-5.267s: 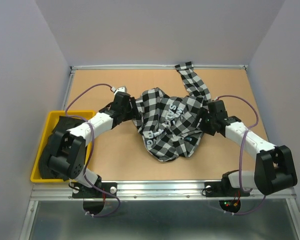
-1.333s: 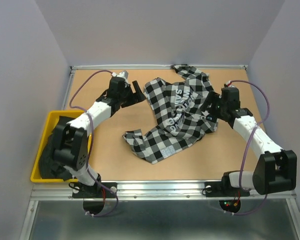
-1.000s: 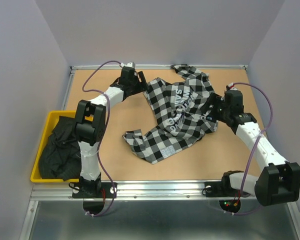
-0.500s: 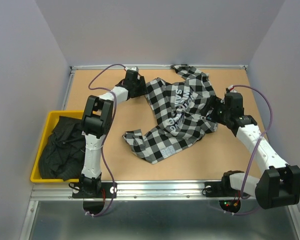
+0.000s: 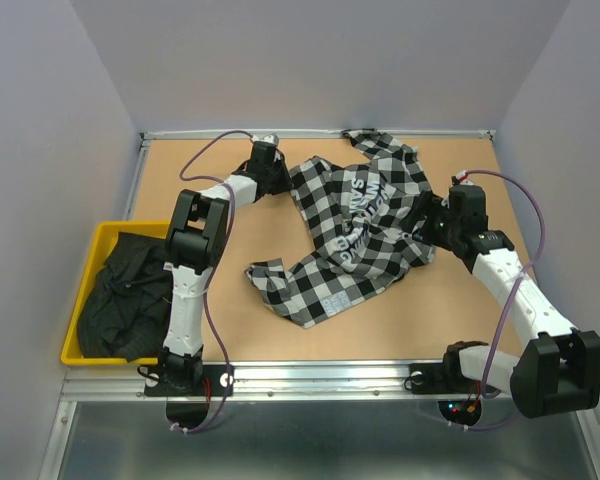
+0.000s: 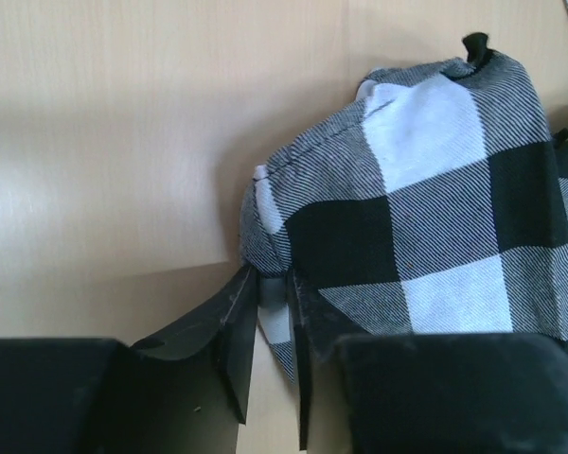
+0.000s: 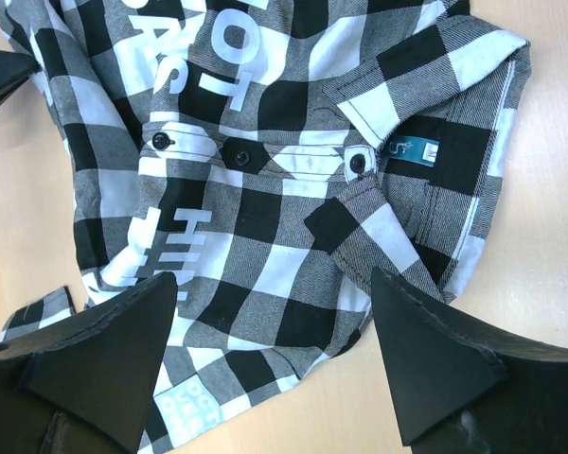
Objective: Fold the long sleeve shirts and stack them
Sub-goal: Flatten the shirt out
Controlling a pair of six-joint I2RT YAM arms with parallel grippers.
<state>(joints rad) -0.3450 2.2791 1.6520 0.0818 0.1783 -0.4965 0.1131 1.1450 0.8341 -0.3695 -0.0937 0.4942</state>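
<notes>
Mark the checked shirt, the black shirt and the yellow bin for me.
checked shirt point(image 5: 358, 222), top view, on the lettered band mid-cloth.
black shirt point(image 5: 120, 295), top view, middle of the crumpled cloth.
yellow bin point(image 5: 100, 358), top view, on its near rim.

Yellow bin point(image 5: 120, 230), seemingly plastic; wooden table point(image 5: 230, 320)

On table point(image 5: 230, 330), one shirt point(image 5: 355, 235); in tray point(image 5: 115, 229) to its left, other shirt point(image 5: 120, 300).
</notes>
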